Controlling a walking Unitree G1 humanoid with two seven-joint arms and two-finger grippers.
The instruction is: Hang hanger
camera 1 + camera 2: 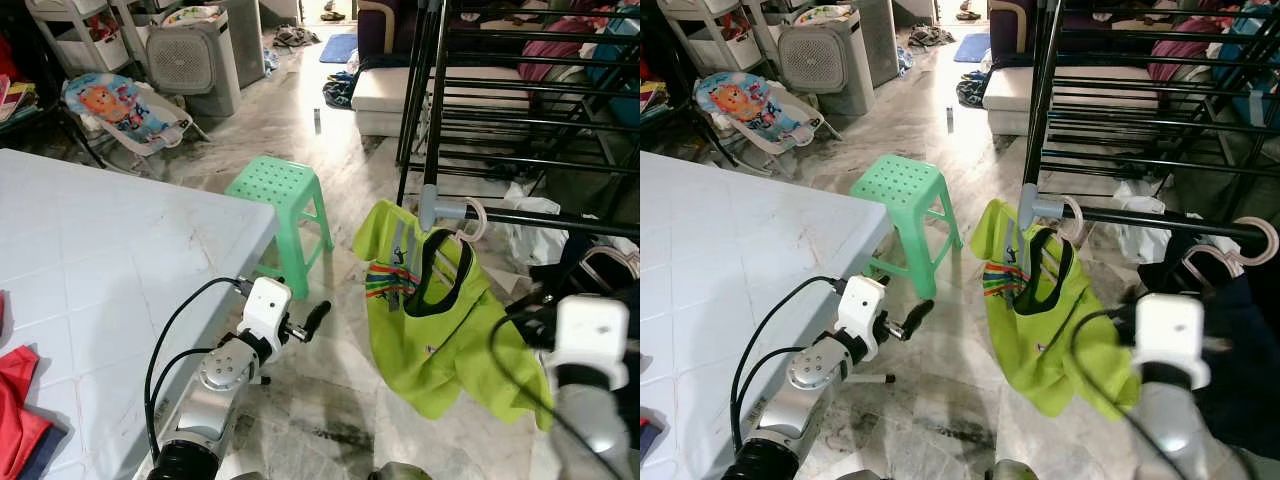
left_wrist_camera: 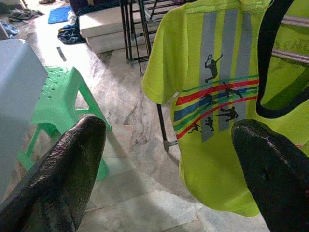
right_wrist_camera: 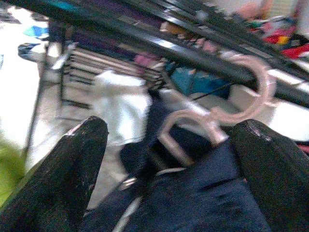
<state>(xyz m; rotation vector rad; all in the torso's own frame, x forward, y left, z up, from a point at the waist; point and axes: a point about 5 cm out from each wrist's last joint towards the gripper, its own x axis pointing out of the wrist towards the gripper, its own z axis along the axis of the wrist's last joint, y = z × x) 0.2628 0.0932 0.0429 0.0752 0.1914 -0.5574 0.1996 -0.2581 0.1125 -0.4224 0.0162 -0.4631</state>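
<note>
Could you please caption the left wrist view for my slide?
Open left claw faces a lime shirt hanging beside a green stool.

Looks like a lived-in home: black metal drying rack (image 1: 520,90) with clothes, cartoon-print baby bouncer (image 1: 120,108), green plastic stool (image 1: 283,200), marble floor (image 1: 270,120).

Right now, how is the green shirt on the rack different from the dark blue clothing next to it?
The green shirt is bright lime with colored stripes; the dark blue clothing is plain navy. The green shirt hangs near the rail's grey end; the dark blue clothing hangs further along it, by the right tool. Both hang from pale hangers hooked on the rail.
</note>
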